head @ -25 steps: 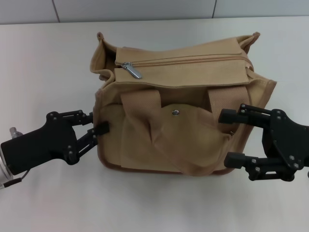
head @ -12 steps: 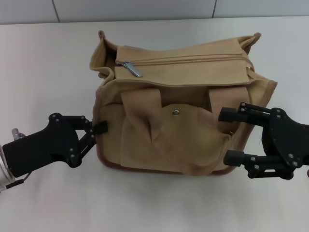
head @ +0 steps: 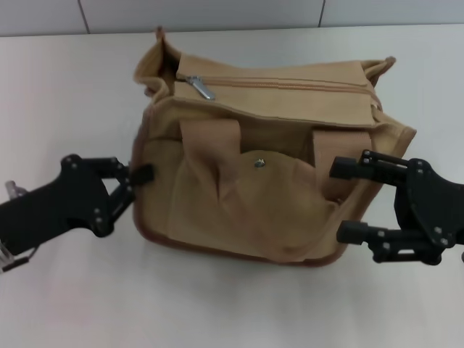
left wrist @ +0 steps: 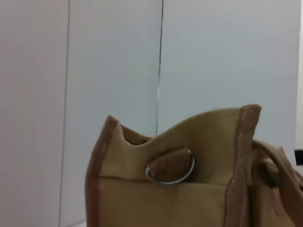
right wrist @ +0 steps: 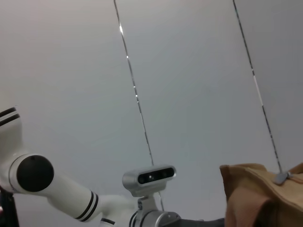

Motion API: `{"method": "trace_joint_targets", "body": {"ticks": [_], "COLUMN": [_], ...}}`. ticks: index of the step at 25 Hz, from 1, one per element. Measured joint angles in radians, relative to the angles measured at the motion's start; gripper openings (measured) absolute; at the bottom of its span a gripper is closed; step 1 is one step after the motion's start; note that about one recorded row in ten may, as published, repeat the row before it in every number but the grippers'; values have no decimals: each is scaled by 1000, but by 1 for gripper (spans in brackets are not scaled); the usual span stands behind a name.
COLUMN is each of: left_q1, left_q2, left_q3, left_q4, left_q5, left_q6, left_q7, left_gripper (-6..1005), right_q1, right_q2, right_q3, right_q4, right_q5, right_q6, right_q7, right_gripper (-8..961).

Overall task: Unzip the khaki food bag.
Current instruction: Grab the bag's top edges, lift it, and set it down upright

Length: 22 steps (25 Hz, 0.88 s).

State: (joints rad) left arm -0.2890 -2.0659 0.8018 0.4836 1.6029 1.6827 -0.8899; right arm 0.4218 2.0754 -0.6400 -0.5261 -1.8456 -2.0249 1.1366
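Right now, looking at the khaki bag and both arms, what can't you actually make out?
- Inside of the khaki food bag: hidden in every view, its zipper is shut.
- Left pincer: head view, the bag's side hides where its tips end.
- Right pincer: absent from the right wrist view.

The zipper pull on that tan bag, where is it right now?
In the head view, the silver zipper pull lies at the left end of the khaki food bag's top, the zipper shut.
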Motion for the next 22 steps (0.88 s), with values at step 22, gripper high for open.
{"method": "trace_joint_targets", "body": {"ticks": [22], "left_q1": [-99], "left_q2": [-5], "left_q3": [-86], "left_q4": [-11], "left_q5": [-41], "left_q6": [155], "left_q7": [135], "left_gripper": [54], "right_q1": [44], "right_q2": [10], "right_q3": [144], "right_q4": [343], "right_q5": [304], "right_q6": [116], "right_q7": [-62], "right_gripper": [835]}}
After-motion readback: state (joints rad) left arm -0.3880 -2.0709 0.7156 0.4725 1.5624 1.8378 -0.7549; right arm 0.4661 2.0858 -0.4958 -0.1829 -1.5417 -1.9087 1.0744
